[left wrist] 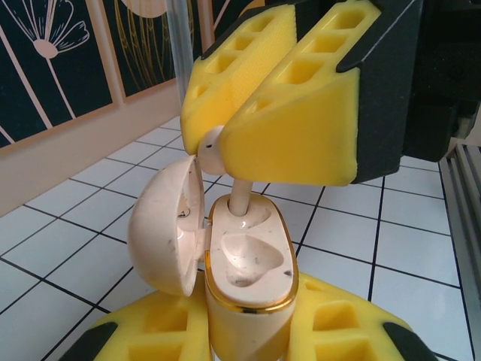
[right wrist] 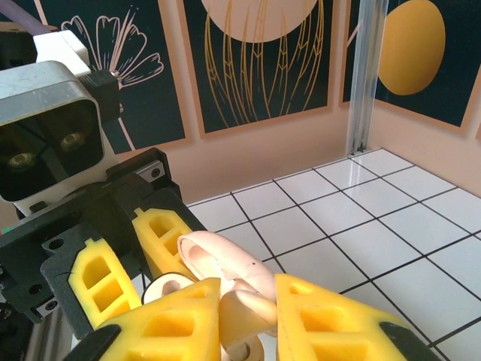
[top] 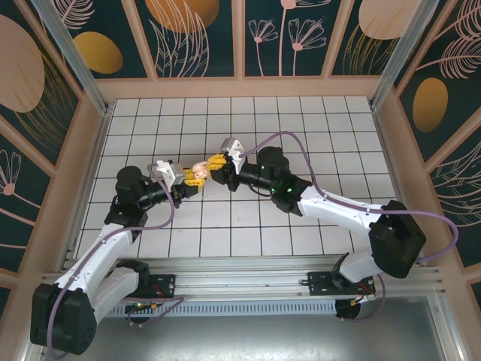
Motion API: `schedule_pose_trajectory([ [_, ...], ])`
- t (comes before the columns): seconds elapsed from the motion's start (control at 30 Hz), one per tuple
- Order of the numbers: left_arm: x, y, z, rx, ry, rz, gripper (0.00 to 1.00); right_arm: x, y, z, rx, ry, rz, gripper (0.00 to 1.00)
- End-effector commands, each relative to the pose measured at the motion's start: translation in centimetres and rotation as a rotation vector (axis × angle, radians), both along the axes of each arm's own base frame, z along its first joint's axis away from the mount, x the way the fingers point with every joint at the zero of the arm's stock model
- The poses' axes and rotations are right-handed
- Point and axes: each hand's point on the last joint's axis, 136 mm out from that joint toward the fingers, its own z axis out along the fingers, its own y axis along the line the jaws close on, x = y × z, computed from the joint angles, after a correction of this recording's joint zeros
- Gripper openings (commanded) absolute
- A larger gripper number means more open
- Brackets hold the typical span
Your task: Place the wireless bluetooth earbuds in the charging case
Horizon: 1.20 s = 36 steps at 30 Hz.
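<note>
Right jaws pinching one earbud point(left wrist: 213, 147) by its head between yellow foam pads point(left wrist: 301, 113), directly above the charging case point(left wrist: 252, 259). The earbud's stem points down into the case's far well, and its head is above the case's gold rim. Whether the stem is seated I cannot tell. The case's near well is bare.

Left jaws pressed onto the case body from both sides, with yellow foam pads point(left wrist: 342, 327) low on the case. The case is upright and its mouth faces up. The lid point(left wrist: 167, 229) is hinged open, standing at the case's left side in the left wrist view, hollow side facing the wells.

In the right wrist view the earbud point(right wrist: 244, 312) sits between the right pads point(right wrist: 342, 323), with the lid point(right wrist: 225, 259) just behind it and the left pads point(right wrist: 161, 233) beyond.

In the top view the case point(top: 198, 174) sits between the two arms. The white tiled bench point(top: 301, 120) lies all round and under the case. Dark floral wall panels point(top: 203, 34) stand beyond the bench, far side from the case.
</note>
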Motion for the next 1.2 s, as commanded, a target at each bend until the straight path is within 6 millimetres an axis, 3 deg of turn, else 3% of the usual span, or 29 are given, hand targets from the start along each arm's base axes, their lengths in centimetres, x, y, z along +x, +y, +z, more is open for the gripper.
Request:
schedule_pose_trajectory([
  [0.0, -0.3, -0.1, 1.8, -0.01, -0.099, -0.009, 0.13, -1.1, 0.2, -0.3, -0.014, 0.045, 0.028, 0.27],
  [0.17, -0.2, -0.1, 1.5, -0.004, -0.095, -0.007, 0.13, -1.4, 0.2, 0.9, 0.016, 0.044, 0.049, 0.45],
  [0.5, -0.1, -0.1, 1.1, 0.003, -0.083, -0.005, 0.13, -2.3, -1.1, 3.5, 0.101, 0.037, 0.096, 0.54],
  [0.8, -0.1, -0.2, 1.1, 0.001, -0.078, -0.016, 0.13, -2.8, -3.0, 5.0, 0.156, 0.108, 0.195, 0.52],
  [1.03, -0.3, -0.5, 1.0, -0.005, -0.064, -0.041, 0.13, -2.6, -1.8, 4.1, 0.083, 0.21, 0.27, 0.4],
  [1.17, -0.3, -0.5, 1.0, -0.005, -0.06, -0.042, 0.13, -2.5, -1.1, 3.9, 0.066, 0.231, 0.288, 0.39],
])
